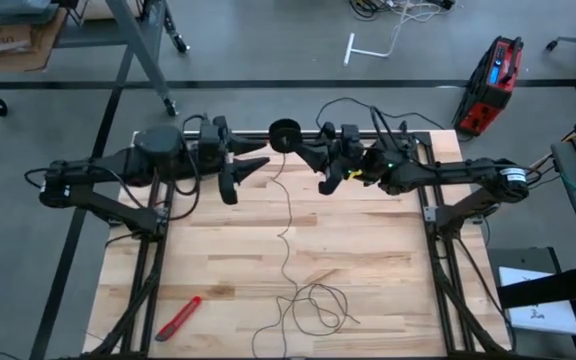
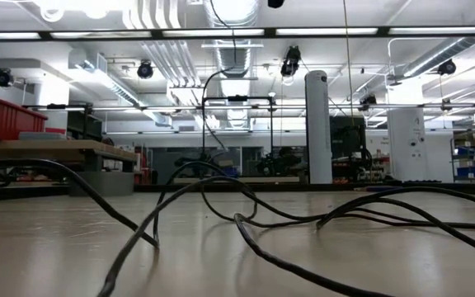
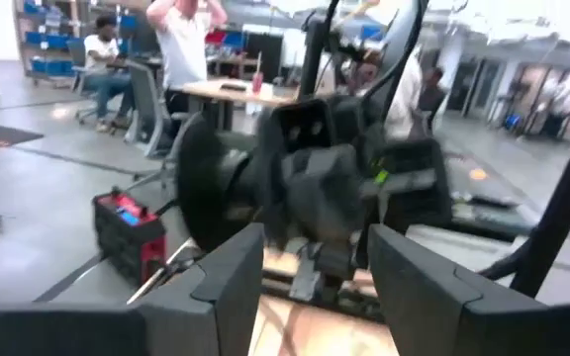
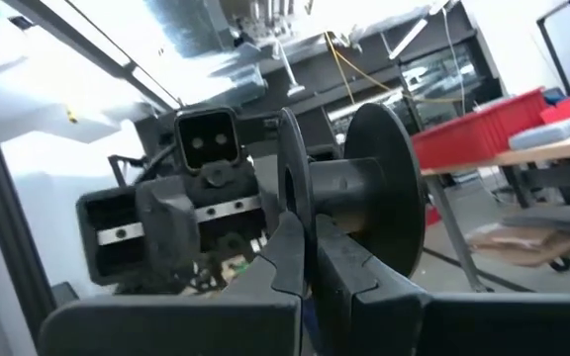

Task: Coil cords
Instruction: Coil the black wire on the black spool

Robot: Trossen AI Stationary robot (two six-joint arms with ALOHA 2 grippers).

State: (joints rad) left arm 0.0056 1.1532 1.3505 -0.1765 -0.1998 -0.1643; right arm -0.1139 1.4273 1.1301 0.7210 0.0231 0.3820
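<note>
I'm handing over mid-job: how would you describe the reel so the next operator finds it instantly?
Start at the wooden table and go to the middle of its far edge, in the gap between the two arms. The reel is held up there by the right hand, a small black round spool with two flanges. The thin black cord trails from it down the table to a loose tangle at the near edge.

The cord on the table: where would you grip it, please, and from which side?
I would probably take the cord on its single straight run mid-table, coming straight down from above. It lies flat and alone there, whereas near the front edge it loops over itself. The right pincer holds the reel; the open left pincer looks nearest.
</note>
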